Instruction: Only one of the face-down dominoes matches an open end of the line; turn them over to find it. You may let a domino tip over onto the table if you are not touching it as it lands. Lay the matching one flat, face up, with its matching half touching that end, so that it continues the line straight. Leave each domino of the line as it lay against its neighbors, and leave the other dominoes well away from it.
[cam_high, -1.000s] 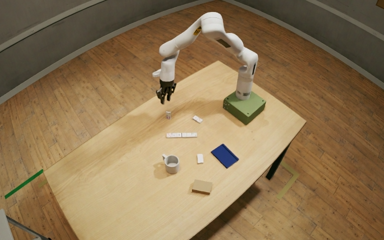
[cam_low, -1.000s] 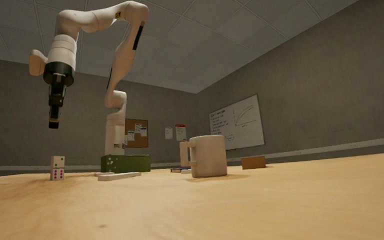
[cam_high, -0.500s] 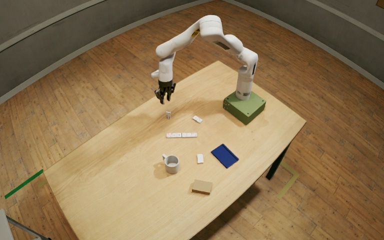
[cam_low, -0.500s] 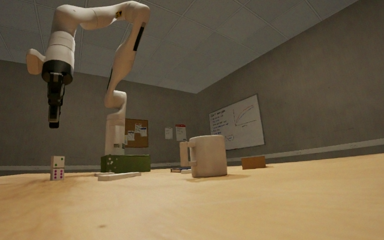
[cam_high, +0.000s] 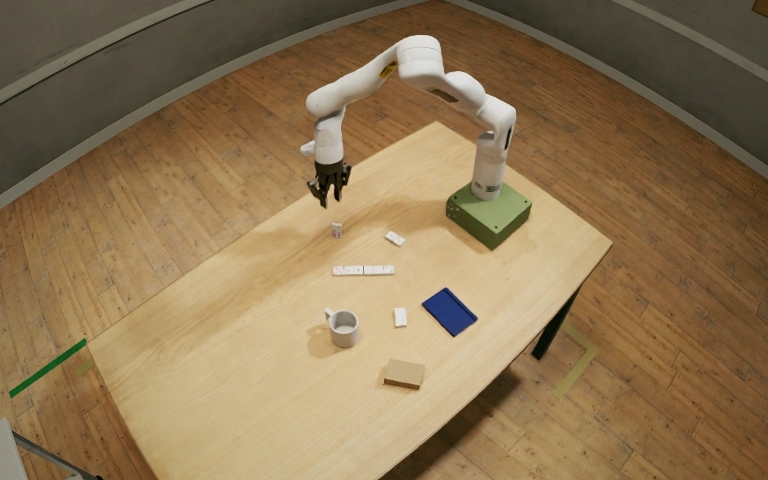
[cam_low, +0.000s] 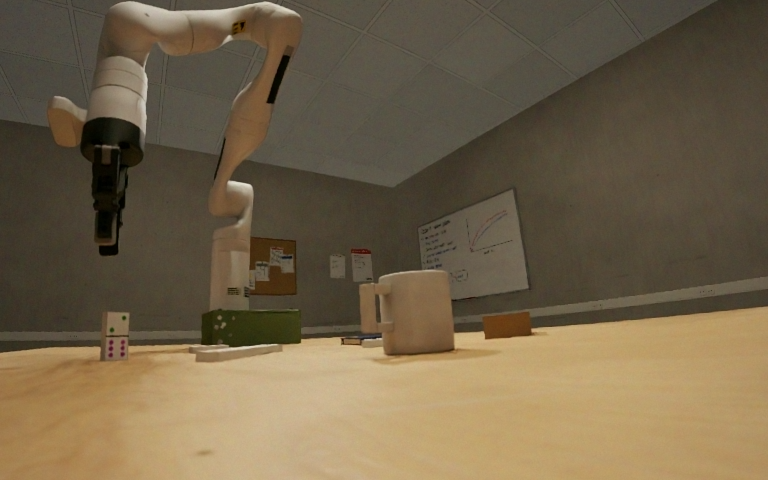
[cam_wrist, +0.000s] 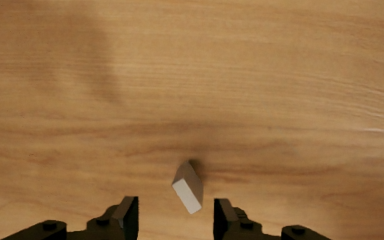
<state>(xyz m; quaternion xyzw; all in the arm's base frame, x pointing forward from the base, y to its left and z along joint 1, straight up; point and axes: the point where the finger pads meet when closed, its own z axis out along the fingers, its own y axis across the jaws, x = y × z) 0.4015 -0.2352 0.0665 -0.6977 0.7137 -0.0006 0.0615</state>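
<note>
A white domino (cam_high: 336, 229) stands upright on end on the table. In the exterior view (cam_low: 114, 335) its face shows one green pip above and several magenta pips below. My gripper (cam_high: 328, 200) (cam_low: 107, 243) hangs well above it, pointing down, its fingers partly open and empty. In the wrist view the domino's top (cam_wrist: 188, 186) sits between my fingertips, far below them. The line of dominoes (cam_high: 363, 270) lies flat just in front of the standing one. Two more dominoes lie flat: one (cam_high: 395, 238) behind the line's right end, one (cam_high: 400, 316) in front of it.
A white mug (cam_high: 343, 327) stands in front of the line. A blue notebook (cam_high: 449, 311) lies to the right of it, and a cardboard box (cam_high: 404, 373) lies near the front edge. The arm's green base (cam_high: 488, 213) stands at the back right.
</note>
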